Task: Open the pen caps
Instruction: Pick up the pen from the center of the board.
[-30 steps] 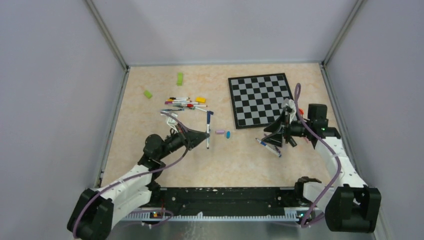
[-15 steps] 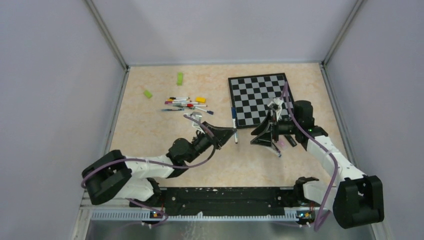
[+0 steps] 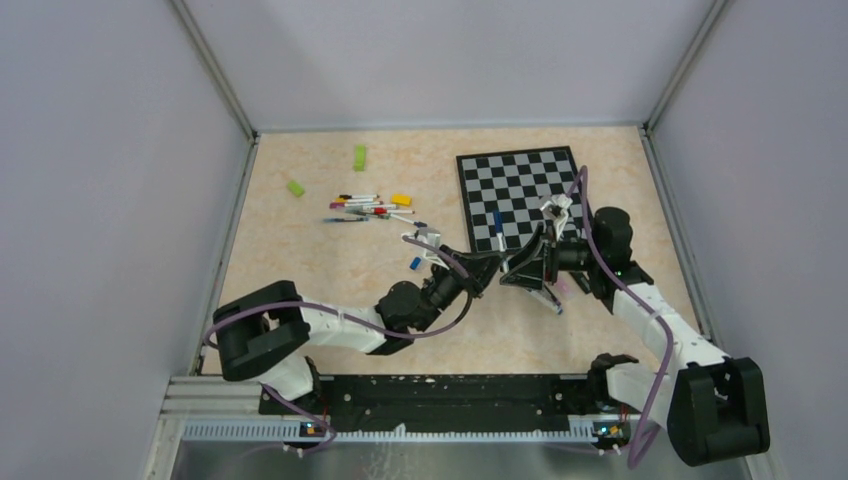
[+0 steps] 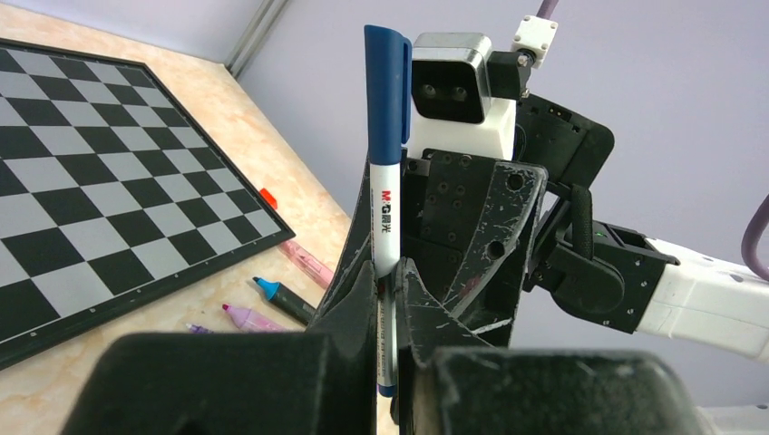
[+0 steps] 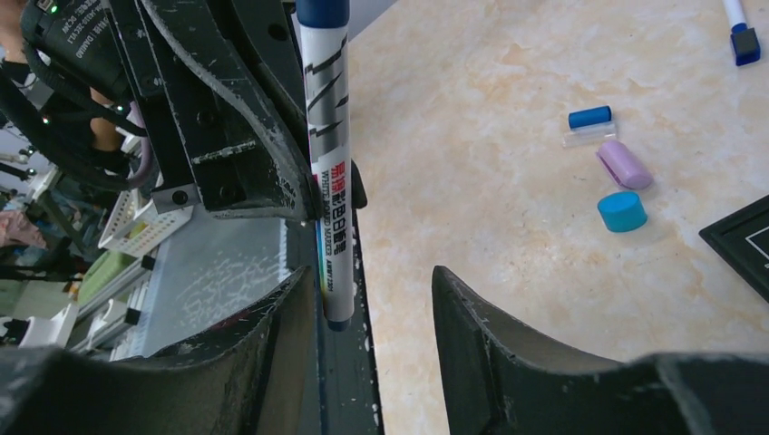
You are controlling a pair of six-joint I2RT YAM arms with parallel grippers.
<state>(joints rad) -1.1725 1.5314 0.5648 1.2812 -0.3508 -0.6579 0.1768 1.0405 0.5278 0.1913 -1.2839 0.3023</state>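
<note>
My left gripper (image 4: 388, 283) is shut on a white pen (image 4: 386, 204) with a blue cap (image 4: 388, 91), held clear of the table. That pen (image 5: 328, 199) runs up the right wrist view, its plain end between the fingers of my right gripper (image 5: 372, 294). Those jaws stand open, the pen close to the left finger (image 5: 272, 340) and a wide gap to the other. From above, both grippers meet near the chessboard's near corner, left (image 3: 488, 263) and right (image 3: 518, 272). Loose caps lie on the table: blue (image 5: 589, 117), pink (image 5: 624, 164), cyan (image 5: 622, 211).
The chessboard (image 3: 520, 190) lies at the back right. A pile of pens (image 3: 370, 208), a yellow block (image 3: 401, 199) and two green blocks (image 3: 359, 157) sit at the back left. Uncapped pens, cyan-tipped (image 4: 286, 301) and pink (image 4: 249, 317), lie under the right arm.
My left arm has swung right, carrying the blue-capped pen up to the right gripper. The right gripper's jaws have narrowed a little around the pen's end.
</note>
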